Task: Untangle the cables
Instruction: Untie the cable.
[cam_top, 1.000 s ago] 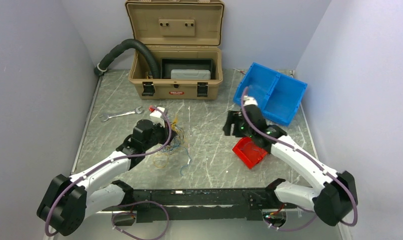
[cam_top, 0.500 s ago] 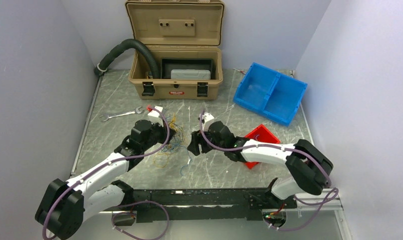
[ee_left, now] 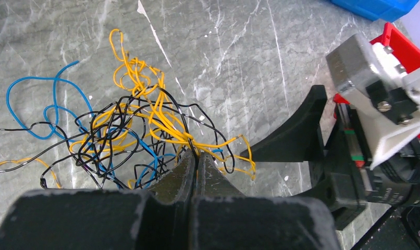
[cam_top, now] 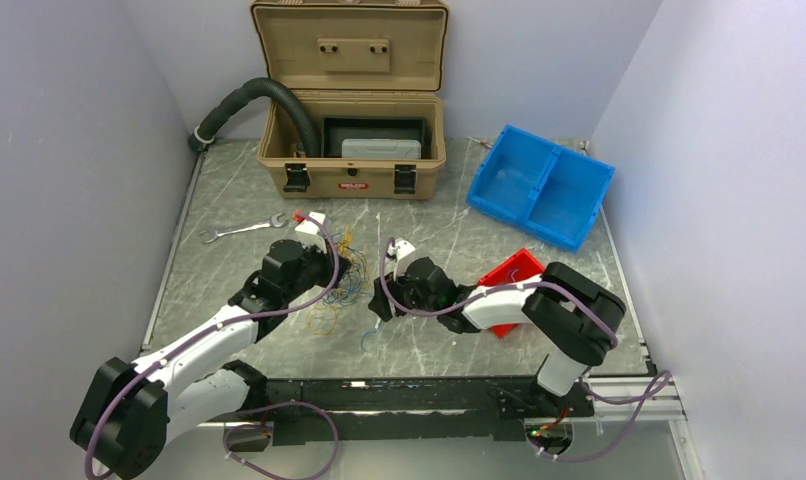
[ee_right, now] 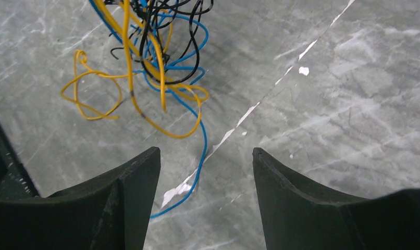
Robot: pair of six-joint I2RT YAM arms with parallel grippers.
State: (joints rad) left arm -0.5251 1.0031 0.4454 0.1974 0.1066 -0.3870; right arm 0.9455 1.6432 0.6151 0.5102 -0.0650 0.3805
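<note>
Two arms reach in from the bench's (cam_top: 429, 345) near edge. The left gripper (ee_left: 195, 156) stays clamped on strands of the cables (ee_left: 145, 120) — a blue, yellow and black tangle left of the bench's middle. The right gripper (ee_right: 205, 153), fingers apart and holding nothing, has swung over from the blue bin (cam_top: 539, 185) to hang just beside the tangle. Farther back, the wrench (cam_top: 241, 230) and open tan case (cam_top: 354, 180) sit unmoved.

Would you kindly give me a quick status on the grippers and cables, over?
Left gripper shut on cables. Right gripper open, above loose blue strand. Red bin off to the right, apart from tangle.
</note>
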